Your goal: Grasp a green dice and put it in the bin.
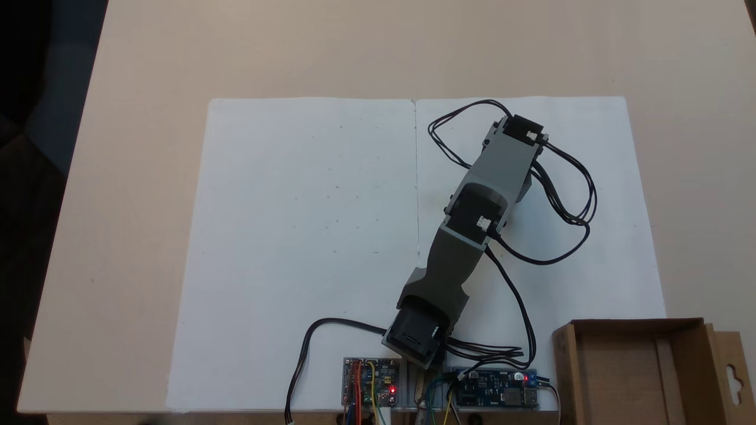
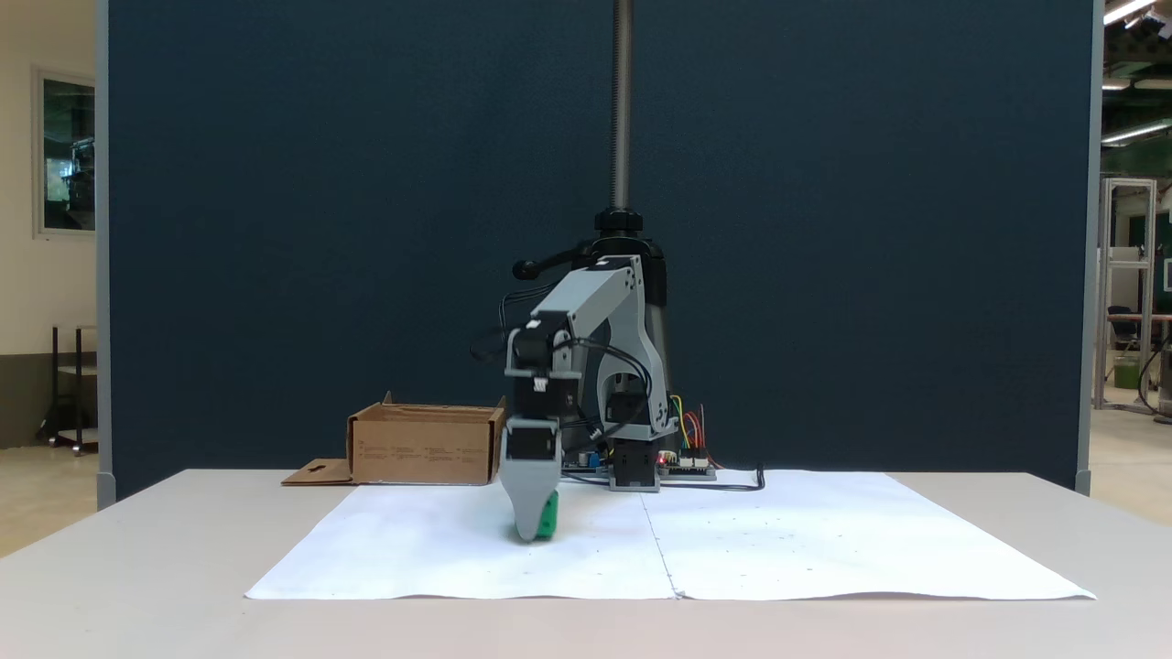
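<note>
Green dice point(image 2: 547, 520) down on the white paper point(image 2: 412, 549) — touching the hand point(image 2: 529, 529) at its 3 o'clock. Grasping or released — cannot tell. Bin point(image 2: 421, 446) at 10 o'clock, well apart.

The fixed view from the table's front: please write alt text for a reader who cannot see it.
A grey robot arm reaches down to white paper, its gripper at a green dice. A brown cardboard bin stands behind, left of the arm.
</note>
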